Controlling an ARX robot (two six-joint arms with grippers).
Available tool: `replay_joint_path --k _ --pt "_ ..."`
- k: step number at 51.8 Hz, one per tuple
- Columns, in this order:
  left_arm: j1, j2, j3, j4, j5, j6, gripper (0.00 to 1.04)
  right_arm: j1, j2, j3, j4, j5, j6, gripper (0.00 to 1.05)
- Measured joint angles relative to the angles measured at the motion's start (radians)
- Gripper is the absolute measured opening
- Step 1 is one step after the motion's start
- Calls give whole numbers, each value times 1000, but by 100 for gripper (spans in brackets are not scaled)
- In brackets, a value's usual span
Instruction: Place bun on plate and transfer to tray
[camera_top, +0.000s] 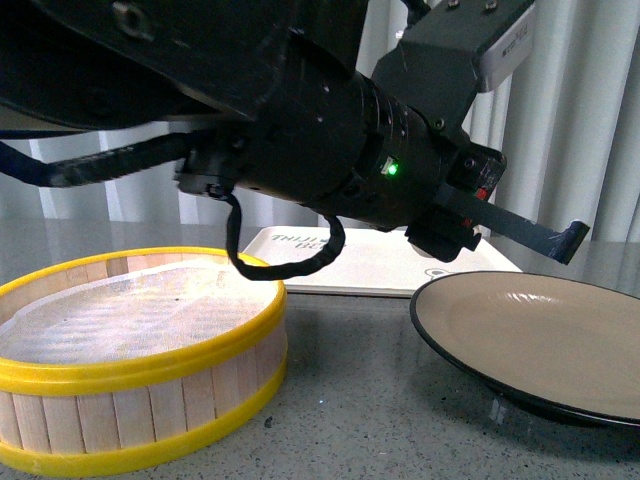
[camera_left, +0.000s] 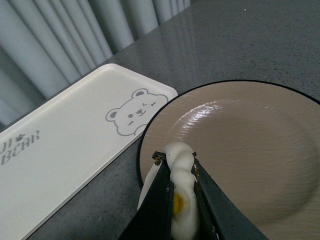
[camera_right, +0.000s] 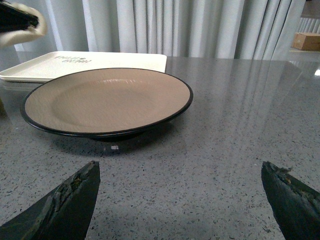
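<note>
**Doughy white bun (camera_left: 181, 175) held aloft; nothing yet on the plate (camera_top: 540, 340)**

Front view: my left arm (camera_top: 330, 130) fills most of the frame, reaching across above the yellow-rimmed steamer basket (camera_top: 140, 360) towards the plate. The basket shows only its white liner; I see no bun in it. One dark finger juts out over the plate's far edge. The bun itself is hidden from this camera. The cream tray (camera_top: 380, 270) lies behind, between basket and plate, and its visible part is bare.

Left wrist view: the left gripper (camera_left: 176, 161) is clamped on the bun, its two fingers pressing into the dough from either side. The bun hangs over the plate's rim on the side next to the tray. The plate's beige inside is bare, and so is the tray around its bear drawing (camera_left: 135, 112).

Right wrist view: the right gripper (camera_right: 180, 210) stands wide apart and holds nothing, low over the grey speckled counter (camera_right: 225, 125), facing the plate. The bun shows pale in the upper corner, clear above the plate.

Assessment: pick-up done. Setting the bun down, then carrying the plate to the tray, remain.
</note>
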Motion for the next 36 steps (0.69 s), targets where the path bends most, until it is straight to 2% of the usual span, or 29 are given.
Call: replay_joint_path --k 13,21,27,36 --pt "-23 173 240 -133 54 22 6 0 0 0 0 0 0 96" --pt "-45 214 294 -203 96 4 6 0 0 0 0 0 0 96" --pt "-68 234 330 -239 42 -13 6 0 0 0 0 0 0 96" --pt "-98 266 360 -249 12 -32 6 0 0 0 0 0 0 96"
